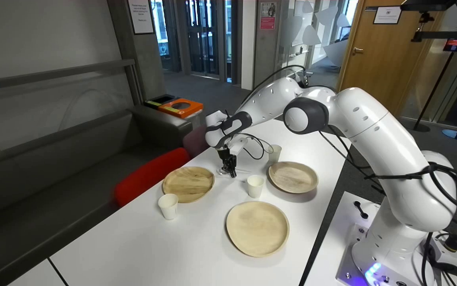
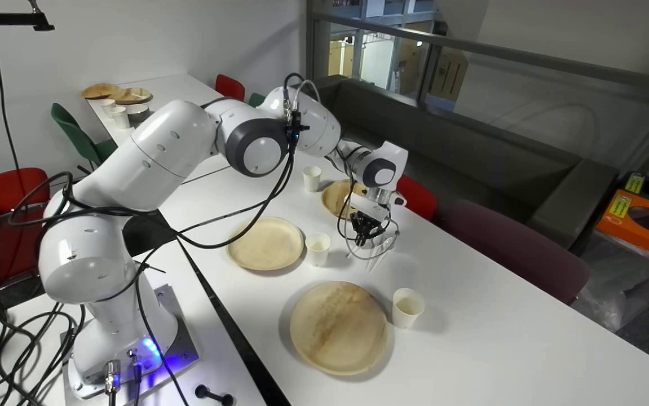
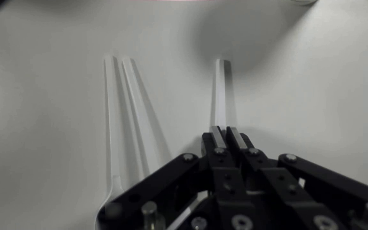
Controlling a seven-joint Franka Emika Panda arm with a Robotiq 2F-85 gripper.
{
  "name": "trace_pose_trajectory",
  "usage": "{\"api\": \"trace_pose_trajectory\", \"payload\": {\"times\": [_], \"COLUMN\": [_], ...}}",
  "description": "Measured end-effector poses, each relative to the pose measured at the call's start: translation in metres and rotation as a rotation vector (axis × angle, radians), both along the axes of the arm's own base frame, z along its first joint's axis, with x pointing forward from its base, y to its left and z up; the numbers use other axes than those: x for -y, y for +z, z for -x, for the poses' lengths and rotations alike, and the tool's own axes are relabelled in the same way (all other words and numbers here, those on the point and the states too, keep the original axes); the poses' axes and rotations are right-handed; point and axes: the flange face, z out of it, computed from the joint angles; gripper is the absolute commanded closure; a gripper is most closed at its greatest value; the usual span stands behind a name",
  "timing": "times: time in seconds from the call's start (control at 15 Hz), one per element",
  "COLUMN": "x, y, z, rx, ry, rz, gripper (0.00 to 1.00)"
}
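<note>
In an exterior view, we've got a left plate [image 1: 188,183], a right plate [image 1: 293,177] and a near plate [image 1: 257,228] on the table [image 1: 141,246], cutlery [image 3: 141,121] between the far two at the gripper [image 3: 224,128], a cup [image 1: 168,207] just before the left plate.

This looks like a shared lounge or eating area in an office building. In an exterior view, a gray padded bench [image 1: 53,182] runs down the left side, glass doors [image 1: 201,39] show at upper middle, and a wooden door [image 1: 373,63] bearing a notice [image 1: 387,15] stands at upper right. The long white table [image 1: 153,250] is laid with wooden plates [image 1: 257,229], pale cups [image 1: 168,206] and white cutlery [image 3: 111,121], a red chair [image 1: 151,172] beside it.
</note>
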Motion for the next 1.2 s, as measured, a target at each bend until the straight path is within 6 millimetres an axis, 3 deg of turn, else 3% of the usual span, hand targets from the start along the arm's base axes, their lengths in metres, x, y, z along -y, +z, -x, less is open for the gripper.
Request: {"api": "trace_pose_trajectory", "payload": {"times": [0.47,0.93,1.2], "x": [-0.004,-0.027,-0.038], "y": [0.016,0.028,0.049], "z": [-0.001,0.048,0.072], "rx": [0.107,0.089,0.162], "ry": [0.029,0.074,0.097], "rz": [0.003,-0.003,-0.004], "gripper": [0.98,0.98,0.98]}}
